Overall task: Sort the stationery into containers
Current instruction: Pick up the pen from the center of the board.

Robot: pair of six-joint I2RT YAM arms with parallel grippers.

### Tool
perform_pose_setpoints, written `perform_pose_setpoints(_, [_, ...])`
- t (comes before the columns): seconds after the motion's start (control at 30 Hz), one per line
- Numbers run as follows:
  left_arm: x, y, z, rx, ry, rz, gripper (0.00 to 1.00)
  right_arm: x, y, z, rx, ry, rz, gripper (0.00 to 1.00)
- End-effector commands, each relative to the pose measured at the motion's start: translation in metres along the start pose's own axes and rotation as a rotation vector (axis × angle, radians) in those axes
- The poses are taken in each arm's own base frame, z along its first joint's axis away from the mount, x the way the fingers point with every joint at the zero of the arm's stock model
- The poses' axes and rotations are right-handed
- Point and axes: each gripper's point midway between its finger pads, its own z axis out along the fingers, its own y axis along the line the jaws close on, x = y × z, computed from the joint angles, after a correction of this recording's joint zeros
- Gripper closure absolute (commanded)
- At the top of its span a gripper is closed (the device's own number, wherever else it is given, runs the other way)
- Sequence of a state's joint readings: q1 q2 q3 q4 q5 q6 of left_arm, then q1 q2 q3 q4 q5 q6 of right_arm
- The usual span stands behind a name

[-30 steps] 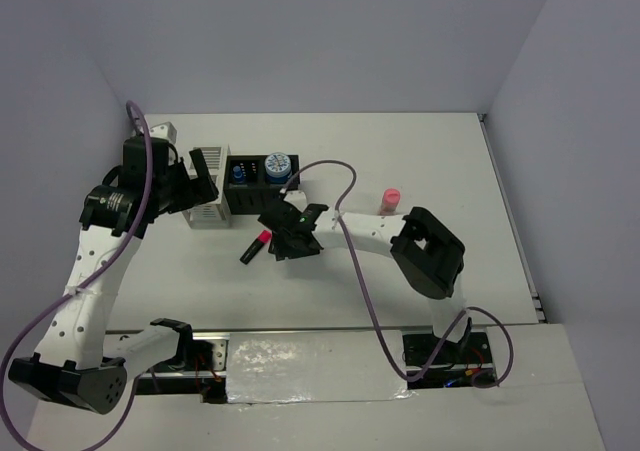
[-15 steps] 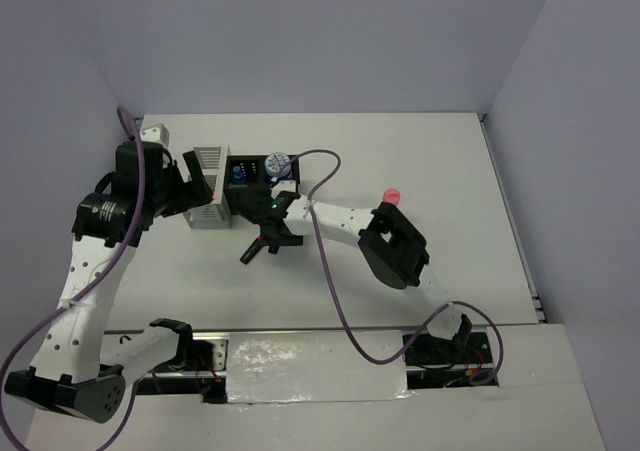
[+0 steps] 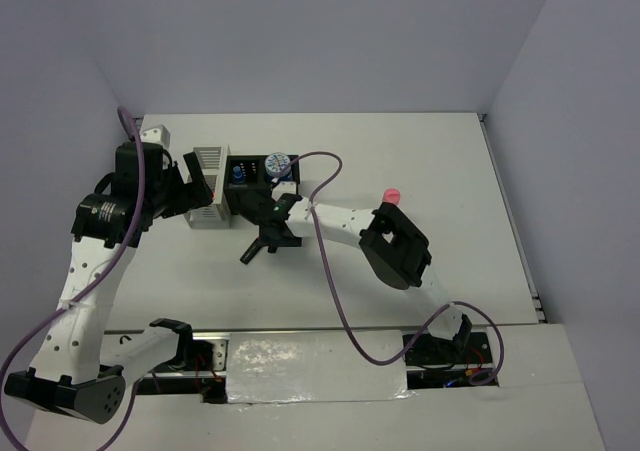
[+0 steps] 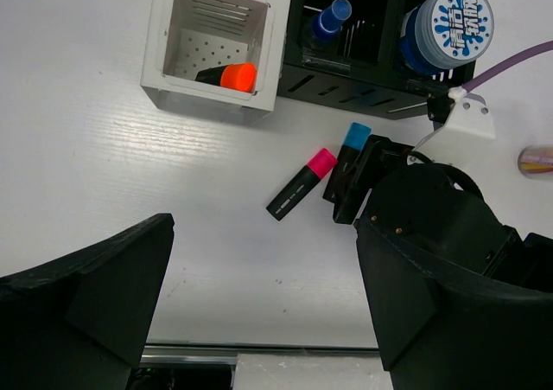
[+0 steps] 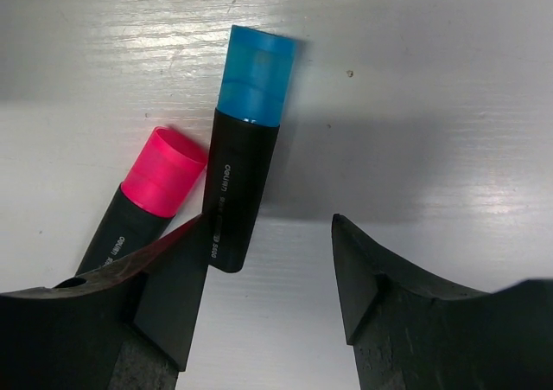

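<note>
My right gripper (image 5: 270,221) is open and low over the table. The butt end of the blue-capped highlighter (image 5: 242,174) lies between its jaws, against the left finger, not gripped. The pink-capped highlighter (image 5: 147,200) lies just left of it. In the top view the right gripper (image 3: 272,235) is in front of the black organizer (image 3: 243,207). My left gripper (image 4: 263,234) is open, empty and high above. The white organizer (image 4: 207,105) holds the orange-capped highlighter (image 4: 229,76). The black organizer (image 4: 346,83) holds the blue-capped bottle (image 4: 331,18) and a blue tub with a blue-white lid (image 4: 448,25).
The pink stick (image 3: 390,196) stands on the table to the right of the right arm's forearm. The small white piece at the back left is part of the left arm. A purple cable (image 3: 325,161) loops above the right arm.
The right arm moved a little to the left, its open gripper staying low by the two highlighters. The left arm shifted slightly. Over the last half second almost nothing moved.
</note>
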State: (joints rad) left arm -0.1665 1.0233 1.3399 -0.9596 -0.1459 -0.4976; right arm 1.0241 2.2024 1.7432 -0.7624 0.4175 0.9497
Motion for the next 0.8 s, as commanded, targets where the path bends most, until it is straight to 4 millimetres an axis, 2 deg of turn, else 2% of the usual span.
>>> perform_pose_setpoints(0.0, [-0.007,-0.005,-0.005,0.036,-0.024,0.019,0.01,-0.005,0.009,-0.011,-0.040,-0.025,0.025,0.35])
perform_pose_setpoints(0.17, [-0.007,-0.006,-0.004,0.040,-0.026,0.022,0.01,-0.002,0.010,-0.005,-0.025,-0.010,0.017,0.35])
perform_pose_setpoints(0.37, [-0.006,-0.006,-0.004,0.045,-0.027,0.025,0.01,0.014,-0.002,0.009,0.037,0.034,-0.001,0.35])
perform_pose_setpoints(0.47, [-0.006,-0.006,-0.004,0.045,-0.027,0.028,0.01,0.023,-0.013,0.013,0.056,0.049,0.000,0.37])
perform_pose_setpoints(0.63, [-0.007,-0.007,-0.005,0.047,-0.031,0.027,0.01,0.043,-0.042,0.016,0.101,0.073,-0.007,0.41])
perform_pose_setpoints(0.7, [-0.008,-0.007,-0.006,0.050,-0.035,0.028,0.01,0.048,-0.046,0.011,0.033,0.063,-0.016,0.43])
perform_pose_setpoints(0.73, [-0.007,-0.007,-0.005,0.052,-0.032,0.029,0.01,0.043,-0.042,0.002,-0.028,0.045,-0.058,0.43])
perform_pose_setpoints(0.77, [-0.007,-0.009,-0.005,0.059,-0.029,0.029,0.01,0.051,-0.039,0.007,-0.079,0.052,-0.073,0.43])
